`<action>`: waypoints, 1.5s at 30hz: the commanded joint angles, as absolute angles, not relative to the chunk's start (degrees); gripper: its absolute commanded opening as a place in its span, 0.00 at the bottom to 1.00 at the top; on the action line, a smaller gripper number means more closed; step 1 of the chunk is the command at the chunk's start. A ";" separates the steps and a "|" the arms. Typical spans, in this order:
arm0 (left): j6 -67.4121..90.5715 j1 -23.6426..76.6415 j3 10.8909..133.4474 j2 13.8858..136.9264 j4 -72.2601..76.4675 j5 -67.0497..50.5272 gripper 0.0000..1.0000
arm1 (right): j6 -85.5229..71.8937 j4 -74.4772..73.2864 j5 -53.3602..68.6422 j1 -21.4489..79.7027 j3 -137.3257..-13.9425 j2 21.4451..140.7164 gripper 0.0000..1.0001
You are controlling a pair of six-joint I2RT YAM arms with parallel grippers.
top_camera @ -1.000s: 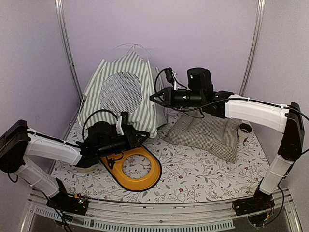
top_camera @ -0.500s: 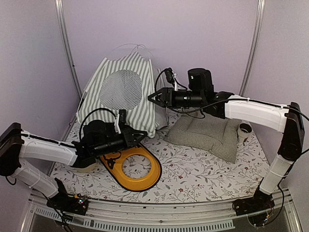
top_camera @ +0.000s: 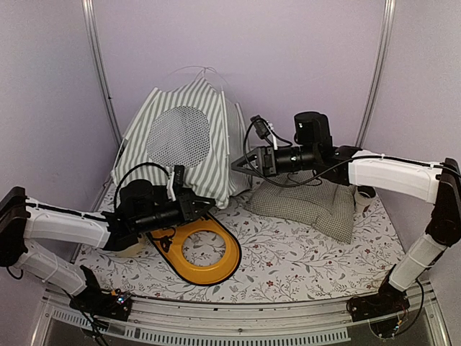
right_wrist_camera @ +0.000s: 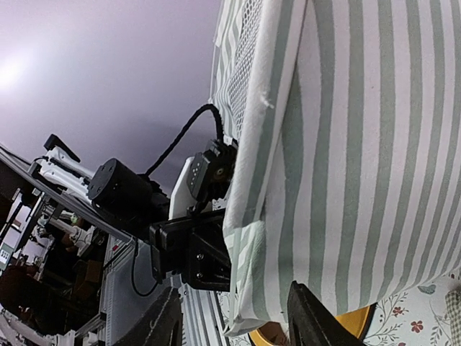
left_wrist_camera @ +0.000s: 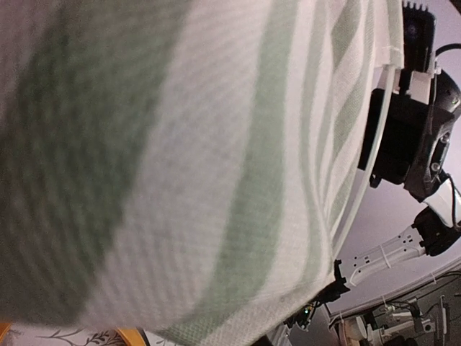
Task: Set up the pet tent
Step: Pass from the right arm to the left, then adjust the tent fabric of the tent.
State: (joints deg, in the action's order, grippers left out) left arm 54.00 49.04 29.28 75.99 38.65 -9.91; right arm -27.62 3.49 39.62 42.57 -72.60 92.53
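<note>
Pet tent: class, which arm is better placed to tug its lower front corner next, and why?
Probably the left. The left hand is shut at the pet tent's lower front corner, fabric filling its wrist view. The right hand is open beside the tent's side edge, gripping nothing.

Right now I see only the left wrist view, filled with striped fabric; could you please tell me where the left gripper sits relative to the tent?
Observer: The left gripper is shut at the pet tent's lower front corner; whether it pinches fabric, I cannot tell.
Operator: Thank you. Is the right gripper holding the tent?
Observer: No, the right gripper stands open beside the tent's right edge.
Operator: Is the tent upright?
Observer: Yes, with its round mesh window facing the arms.
</note>
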 commanded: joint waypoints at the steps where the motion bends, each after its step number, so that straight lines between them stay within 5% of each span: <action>1: 53.10 48.12 28.49 74.57 38.91 -10.87 0.00 | -27.60 5.62 47.51 42.30 -71.81 92.05 0.49; 10: 52.52 47.38 28.22 73.08 37.56 -11.06 0.00 | -31.48 11.98 55.64 42.81 -72.38 97.34 0.33; 45: 51.95 45.66 27.23 71.77 36.05 -12.40 0.00 | -36.14 22.51 60.31 45.65 -75.03 104.09 0.15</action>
State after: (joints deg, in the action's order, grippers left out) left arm 53.12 46.65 28.12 72.84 36.56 -12.01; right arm -35.55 18.50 57.87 44.93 -73.56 103.37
